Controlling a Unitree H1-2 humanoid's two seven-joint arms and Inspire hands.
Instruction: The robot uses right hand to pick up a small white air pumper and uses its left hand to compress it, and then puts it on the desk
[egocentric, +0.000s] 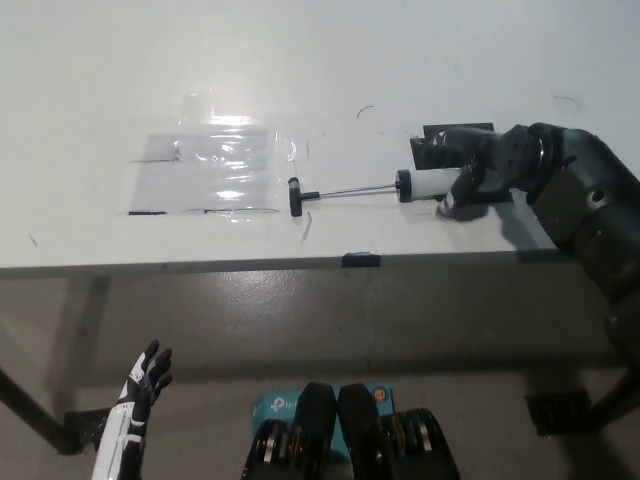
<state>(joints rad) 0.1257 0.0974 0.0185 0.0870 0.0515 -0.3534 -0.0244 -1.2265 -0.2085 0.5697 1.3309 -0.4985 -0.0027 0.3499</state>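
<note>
Pump: we see a small white cylindrical air pump (428, 186), rod extended, lying on the white desk (120, 80)
Right hand: our black hand (478, 172) wraps fingers around its barrel
Left hand: our white hand (140, 385) hangs low, fingers spread

No readable writing is showing on the white desk (100, 60) or on the air pump (400, 187) lying on it. Only the teal box (268, 408) on the floor below the desk edge is displaying a mark: a white logo with small lettering beside it, too blurred and too small to read. An orange spot on the same box is also carrying nothing legible.
</note>
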